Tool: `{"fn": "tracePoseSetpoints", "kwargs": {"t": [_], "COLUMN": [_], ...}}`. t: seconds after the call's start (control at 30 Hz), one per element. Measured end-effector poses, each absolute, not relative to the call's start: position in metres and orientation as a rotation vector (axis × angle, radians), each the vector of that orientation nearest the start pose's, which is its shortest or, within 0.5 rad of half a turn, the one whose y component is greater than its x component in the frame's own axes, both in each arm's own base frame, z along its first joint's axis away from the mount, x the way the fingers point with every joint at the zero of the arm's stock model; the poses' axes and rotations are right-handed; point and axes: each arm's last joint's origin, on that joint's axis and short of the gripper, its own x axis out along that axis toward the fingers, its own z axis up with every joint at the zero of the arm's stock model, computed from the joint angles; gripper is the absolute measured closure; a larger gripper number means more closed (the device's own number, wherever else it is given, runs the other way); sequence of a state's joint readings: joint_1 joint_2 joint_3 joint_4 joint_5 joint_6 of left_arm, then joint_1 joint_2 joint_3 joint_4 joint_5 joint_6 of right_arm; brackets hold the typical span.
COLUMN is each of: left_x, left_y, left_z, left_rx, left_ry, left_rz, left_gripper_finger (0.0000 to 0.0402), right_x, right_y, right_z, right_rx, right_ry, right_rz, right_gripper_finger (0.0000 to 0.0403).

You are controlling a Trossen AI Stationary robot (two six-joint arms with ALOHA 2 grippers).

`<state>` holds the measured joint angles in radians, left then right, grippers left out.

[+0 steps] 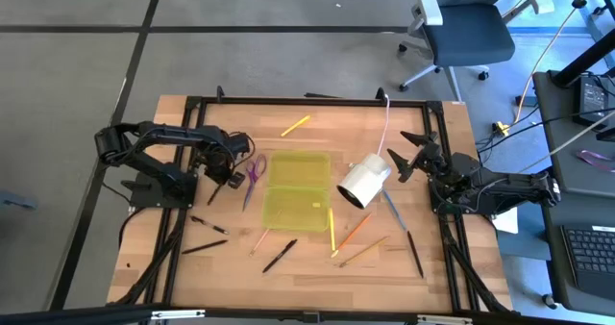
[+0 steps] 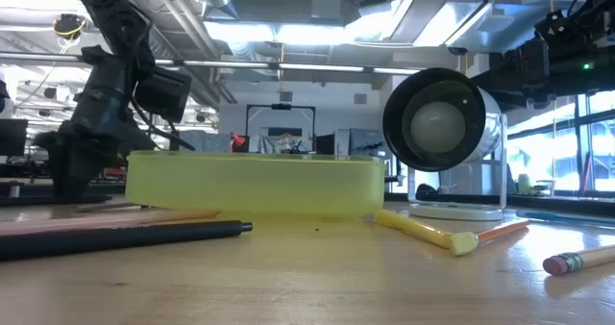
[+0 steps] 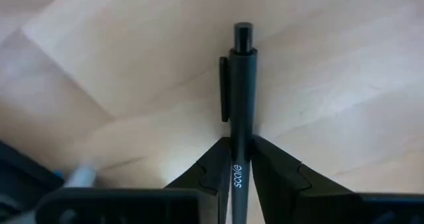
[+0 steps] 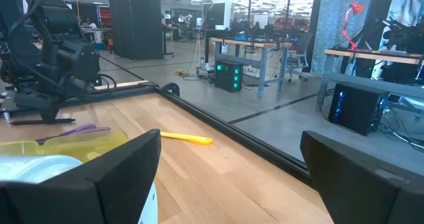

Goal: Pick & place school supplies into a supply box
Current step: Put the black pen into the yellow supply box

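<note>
We've got the supply box (image 1: 298,190) mid-table, and our left gripper (image 3: 240,164) clamped on a black pen (image 3: 241,98) just left of it. Grip's near one end, so it could swing or slip on the lift. Right gripper (image 1: 411,158) idles wide open.

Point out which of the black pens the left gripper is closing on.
The black pen between the left gripper fingers, left of the purple scissors; the other black pens lie untouched along the table's front.
</note>
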<state>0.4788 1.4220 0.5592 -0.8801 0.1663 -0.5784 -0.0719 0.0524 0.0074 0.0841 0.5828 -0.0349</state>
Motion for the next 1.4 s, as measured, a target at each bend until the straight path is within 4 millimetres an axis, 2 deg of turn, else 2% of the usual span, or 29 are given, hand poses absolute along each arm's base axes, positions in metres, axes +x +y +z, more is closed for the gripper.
{"fn": "tracePoseSetpoints", "kwargs": {"t": [0.3,0.63,0.77,0.9,1.1,1.4], "left_x": [0.154,0.159,0.17,0.184,0.188,0.184], "left_y": [0.072,0.067,0.069,0.073,0.069,0.067], "left_z": [0.123,0.124,0.132,0.136,0.138,0.146], "left_rx": [-0.683,-0.608,-0.536,-0.487,-0.462,-0.495], "left_ry": [1.645,1.658,1.633,1.52,1.487,1.465], "left_rz": [0.433,0.415,0.4,0.401,0.383,0.398], "left_gripper_finger": [0.0347,0.0356,0.0375,0.0379,0.0377,0.0378], "right_x": [0.094,0.094,0.094,0.094,0.094,0.094], "right_y": [-0.023,-0.023,-0.023,-0.023,-0.023,-0.023], "right_z": [0.17,0.17,0.17,0.17,0.17,0.17], "right_rx": [-0.022,-0.021,-0.021,-0.02,-0.019,-0.02], "right_ry": [-0.028,-0.028,-0.028,-0.029,-0.029,-0.028], "right_rz": [-0.655,-0.655,-0.655,-0.655,-0.655,-0.655], "right_gripper_finger": [0.0039,0.0039,0.0039,0.0039,0.0039,0.0039]}}
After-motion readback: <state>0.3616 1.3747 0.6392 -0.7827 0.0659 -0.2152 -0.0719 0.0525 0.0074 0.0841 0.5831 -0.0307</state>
